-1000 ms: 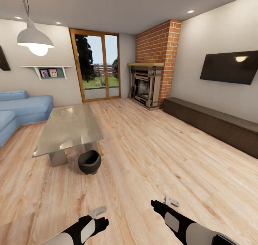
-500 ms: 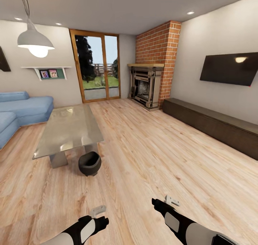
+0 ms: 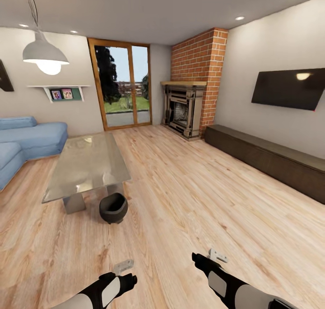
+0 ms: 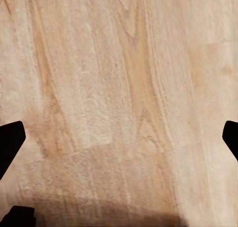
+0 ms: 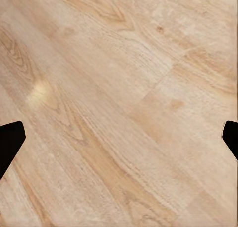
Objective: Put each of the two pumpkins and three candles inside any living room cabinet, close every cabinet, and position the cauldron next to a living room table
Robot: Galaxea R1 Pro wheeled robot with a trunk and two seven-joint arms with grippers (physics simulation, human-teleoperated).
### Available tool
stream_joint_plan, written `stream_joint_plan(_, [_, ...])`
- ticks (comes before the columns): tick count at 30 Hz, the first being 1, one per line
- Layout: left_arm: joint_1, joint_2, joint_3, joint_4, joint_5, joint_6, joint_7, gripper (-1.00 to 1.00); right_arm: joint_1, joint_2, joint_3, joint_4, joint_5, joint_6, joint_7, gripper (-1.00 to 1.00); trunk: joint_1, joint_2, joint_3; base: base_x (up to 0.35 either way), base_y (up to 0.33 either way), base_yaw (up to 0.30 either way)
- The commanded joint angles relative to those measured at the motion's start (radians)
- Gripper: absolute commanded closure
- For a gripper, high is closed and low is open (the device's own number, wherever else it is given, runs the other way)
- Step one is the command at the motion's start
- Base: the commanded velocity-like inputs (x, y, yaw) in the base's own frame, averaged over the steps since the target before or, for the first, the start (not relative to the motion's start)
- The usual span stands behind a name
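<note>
Head view, nearest first: the left gripper (image 3: 124,267) and right gripper (image 3: 217,255) hang low over pale plank flooring (image 3: 189,200), both empty. In each wrist view the dark fingertips sit at opposite edges with only floorboards between them, so both sets of jaws are spread wide. Farther off, the round matte-black cauldron (image 3: 113,208) stands just beside the glass-topped coffee table (image 3: 88,164), which looks like that step done. Beyond, the long dark-brown cabinet (image 3: 266,158) appears closed. Over the last second the whole picture has shifted slightly, so the camera moved; nothing in the room has.
</note>
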State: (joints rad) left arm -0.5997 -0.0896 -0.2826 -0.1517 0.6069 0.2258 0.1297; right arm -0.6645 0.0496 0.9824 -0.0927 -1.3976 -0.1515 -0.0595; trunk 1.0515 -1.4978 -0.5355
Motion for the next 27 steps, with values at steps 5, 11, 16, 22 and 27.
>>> stream_joint_plan(5, [0.000, 0.010, -0.013, 0.073, -0.004, 0.002, 0.008, -1.00, 0.025, 0.000, 0.009, 0.038, -0.008, -0.017, -0.008, -1.00, -0.019, 0.035, 0.015, 0.000, 0.000, 0.000])
stream_joint_plan(11, [0.034, 0.081, -0.019, 0.112, -0.047, -0.001, 0.008, -1.00, 0.075, 0.001, 0.010, 0.087, -0.004, -0.030, -0.008, -1.00, -0.042, 0.077, 0.034, 0.000, 0.000, 0.000])
stream_joint_plan(16, [0.136, 0.109, -0.020, 0.115, -0.110, -0.098, 0.009, -1.00, 0.169, 0.000, 0.009, 0.099, -0.006, -0.070, -0.008, -1.00, -0.062, 0.112, 0.049, 0.000, 0.000, 0.000])
stream_joint_plan(22, [0.252, 0.133, -0.023, 0.115, -0.196, -0.160, 0.010, -1.00, 0.264, -0.001, 0.009, 0.103, -0.006, -0.082, -0.008, -1.00, -0.085, 0.154, 0.068, 0.000, 0.000, 0.000])
stream_joint_plan(27, [0.322, 0.158, -0.024, 0.116, -0.213, -0.220, 0.010, -1.00, 0.330, -0.001, 0.010, 0.129, -0.006, -0.089, -0.008, -1.00, -0.104, 0.189, 0.084, 0.000, 0.000, 0.000])
